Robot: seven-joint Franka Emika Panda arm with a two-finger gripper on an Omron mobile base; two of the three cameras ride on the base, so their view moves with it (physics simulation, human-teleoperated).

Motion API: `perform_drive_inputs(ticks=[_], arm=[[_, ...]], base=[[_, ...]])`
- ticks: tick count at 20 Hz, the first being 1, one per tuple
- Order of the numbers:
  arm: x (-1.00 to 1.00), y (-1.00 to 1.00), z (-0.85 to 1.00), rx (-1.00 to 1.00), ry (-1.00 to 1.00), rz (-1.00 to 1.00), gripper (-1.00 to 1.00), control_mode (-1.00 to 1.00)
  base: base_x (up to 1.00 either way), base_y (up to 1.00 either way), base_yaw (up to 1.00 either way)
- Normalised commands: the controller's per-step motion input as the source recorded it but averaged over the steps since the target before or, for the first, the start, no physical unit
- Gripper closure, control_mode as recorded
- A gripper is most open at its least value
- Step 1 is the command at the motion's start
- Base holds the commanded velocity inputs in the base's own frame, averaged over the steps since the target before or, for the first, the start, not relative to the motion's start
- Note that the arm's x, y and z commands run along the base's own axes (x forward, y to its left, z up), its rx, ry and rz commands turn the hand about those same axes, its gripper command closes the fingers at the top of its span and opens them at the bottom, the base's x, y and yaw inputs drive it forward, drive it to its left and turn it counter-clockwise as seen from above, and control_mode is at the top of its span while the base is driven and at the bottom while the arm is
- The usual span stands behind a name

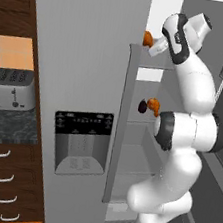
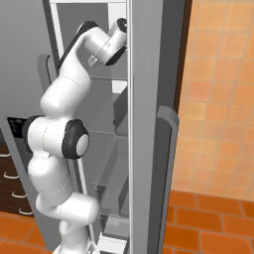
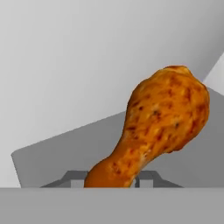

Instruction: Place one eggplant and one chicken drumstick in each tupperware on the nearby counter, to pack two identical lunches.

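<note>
At left, the counter (image 1: 5,125) is seen beside the fridge. On the upper shelf, a drumstick (image 3: 162,127) is clamped at its thin bone end by the gripper (image 3: 111,180); its long axis runs away from the fingers, fat end farthest. A second drumstick (image 1: 154,106) and an eggplant (image 1: 142,106) are seen one shelf lower.

My arm: white jointed arm with dark joints (image 2: 62,134), rising from lower left, bent up into the open grey fridge (image 2: 144,99)
My hand: hidden behind the fridge door edge
Fridge door: tall grey panel with curved grey handle (image 2: 168,149)
Floor: orange square tiles (image 2: 208,218)
Far left: dark brown wooden drawers with curved silver handles (image 2: 10,183)
</note>
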Motion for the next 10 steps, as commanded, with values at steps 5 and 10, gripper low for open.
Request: perform_drive_inputs(ticks=[5,10], arm=[[-1.0,-0.15,-0.15,-0.06,-0.29,-0.06,1.0,-1.0],[-1.0,0.0,0.01,0.0,-0.01,-0.11,1.0,-1.0]], base=[[0.0,0.0,0.0],[0.0,0.0,0.0]])
